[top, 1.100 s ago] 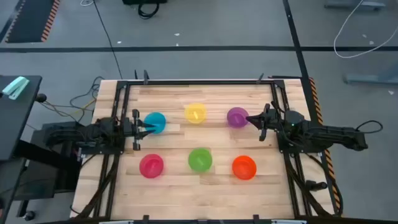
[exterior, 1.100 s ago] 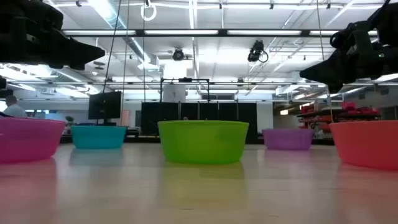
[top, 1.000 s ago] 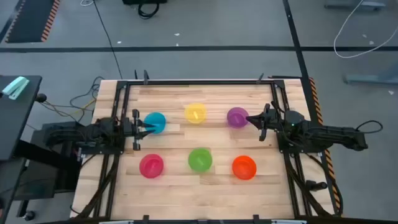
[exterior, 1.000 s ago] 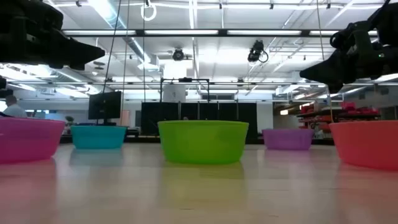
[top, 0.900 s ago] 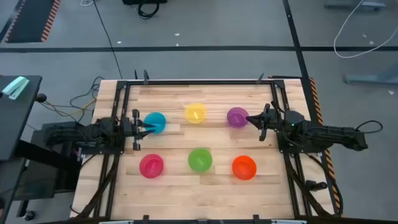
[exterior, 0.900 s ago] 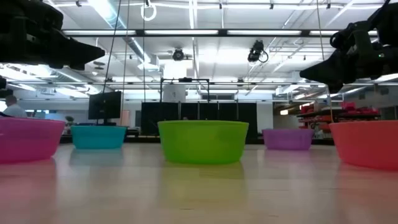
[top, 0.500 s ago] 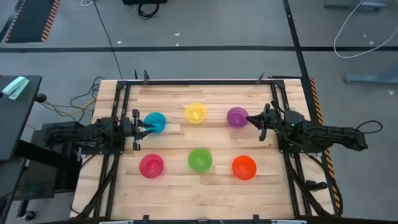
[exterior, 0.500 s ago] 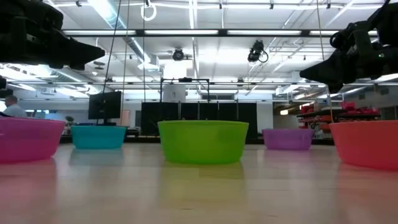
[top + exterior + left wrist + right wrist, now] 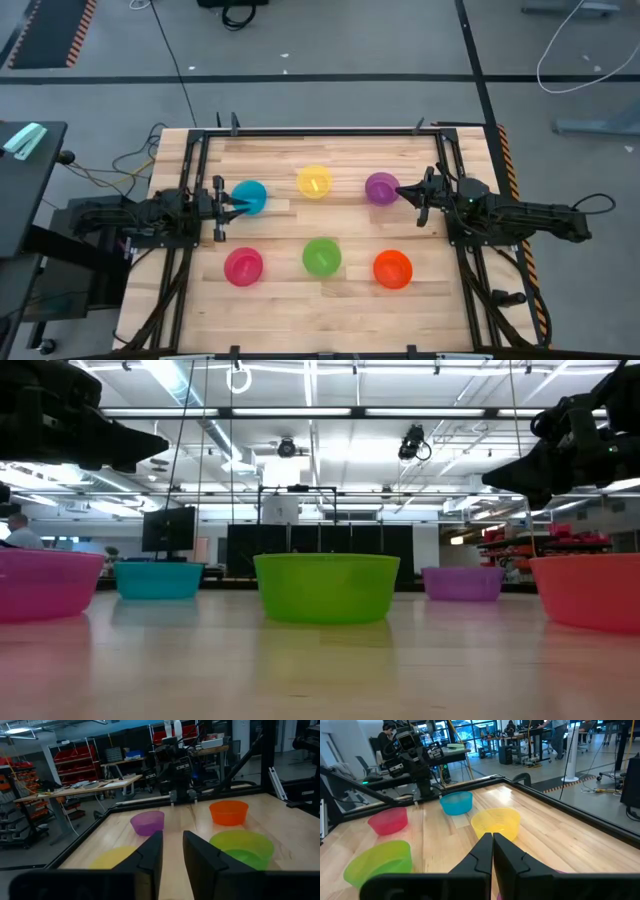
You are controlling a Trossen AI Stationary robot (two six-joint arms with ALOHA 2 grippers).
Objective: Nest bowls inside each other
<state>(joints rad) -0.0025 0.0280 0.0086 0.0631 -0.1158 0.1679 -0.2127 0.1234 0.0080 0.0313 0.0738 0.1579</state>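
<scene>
Six bowls stand upright on their bases on the wooden table, in two rows. The far row is blue (image 9: 249,197), yellow (image 9: 314,182) and purple (image 9: 381,187). The near row is pink (image 9: 243,266), green (image 9: 321,257) and orange (image 9: 392,269). My left gripper (image 9: 233,206) hovers over the blue bowl's left rim, well above it in the low view (image 9: 160,445). Its fingers stand slightly apart in the left wrist view (image 9: 172,847). My right gripper (image 9: 402,190) hovers at the purple bowl's right side, also raised (image 9: 492,478), with its fingers shut and empty (image 9: 492,842).
A dark metal frame (image 9: 200,135) borders the table's far edge and both sides, where the arm bases sit. Bare wood shows between the two rows of bowls and along the near edge (image 9: 320,315). A person (image 9: 15,532) shows far off in the room behind.
</scene>
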